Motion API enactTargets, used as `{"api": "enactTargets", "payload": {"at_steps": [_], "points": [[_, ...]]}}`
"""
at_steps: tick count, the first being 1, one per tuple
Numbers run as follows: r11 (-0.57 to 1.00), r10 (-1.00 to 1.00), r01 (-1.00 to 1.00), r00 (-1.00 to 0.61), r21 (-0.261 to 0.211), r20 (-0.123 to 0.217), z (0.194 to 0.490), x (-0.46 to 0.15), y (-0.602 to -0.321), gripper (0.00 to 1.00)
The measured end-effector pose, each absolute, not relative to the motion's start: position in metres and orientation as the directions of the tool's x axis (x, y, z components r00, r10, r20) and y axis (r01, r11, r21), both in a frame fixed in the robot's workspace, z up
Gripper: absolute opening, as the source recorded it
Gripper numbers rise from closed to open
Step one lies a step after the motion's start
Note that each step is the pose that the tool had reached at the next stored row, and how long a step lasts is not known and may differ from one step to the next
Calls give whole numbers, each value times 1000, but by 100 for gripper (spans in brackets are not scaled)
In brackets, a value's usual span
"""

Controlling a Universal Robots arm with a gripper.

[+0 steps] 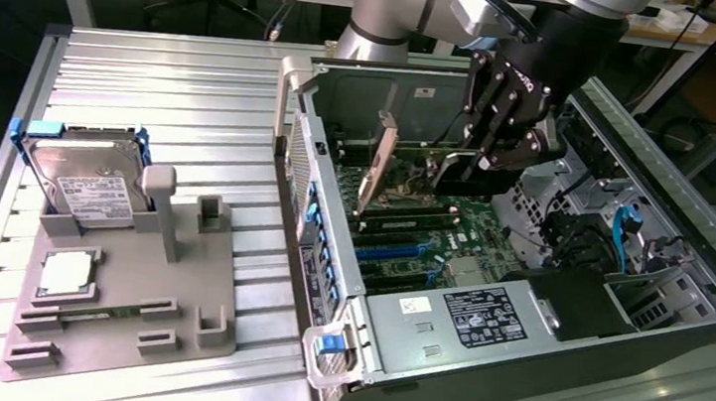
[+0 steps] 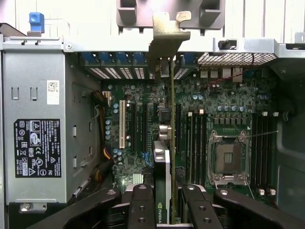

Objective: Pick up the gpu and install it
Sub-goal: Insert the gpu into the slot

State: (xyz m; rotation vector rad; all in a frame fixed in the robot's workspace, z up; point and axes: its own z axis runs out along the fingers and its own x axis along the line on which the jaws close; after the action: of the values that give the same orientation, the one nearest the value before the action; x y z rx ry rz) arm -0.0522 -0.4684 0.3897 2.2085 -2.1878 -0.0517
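Your gpu stands on edge inside the open computer case, upright over the motherboard, its long axis running from the gripper toward the case's rear wall. In the exterior view the gpu shows its tan end bracket, tilted slightly, with its lower edge above the expansion slots. Its tan metal end bracket is near the rear slot openings at the case edge.

Your gripper is closed on the gpu's near end, one finger on each flat face, so the card lies straight ahead of it between the fingers. From outside, the gripper hangs down into the case from above, the card stretching from it toward the exterior view's left.

The card's lower edge is not seated in a slot; it is still held above it.

Outside the case, on the counter, a grey fixture holds a hard drive and a processor, well apart from the gripper.
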Motion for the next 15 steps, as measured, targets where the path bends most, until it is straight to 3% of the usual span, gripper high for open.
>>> {"api": "enactTargets", "payload": {"at_steps": [15], "points": [[-9, -1000, -999, 9, 46, -1, 383, -52, -468, 27]]}}
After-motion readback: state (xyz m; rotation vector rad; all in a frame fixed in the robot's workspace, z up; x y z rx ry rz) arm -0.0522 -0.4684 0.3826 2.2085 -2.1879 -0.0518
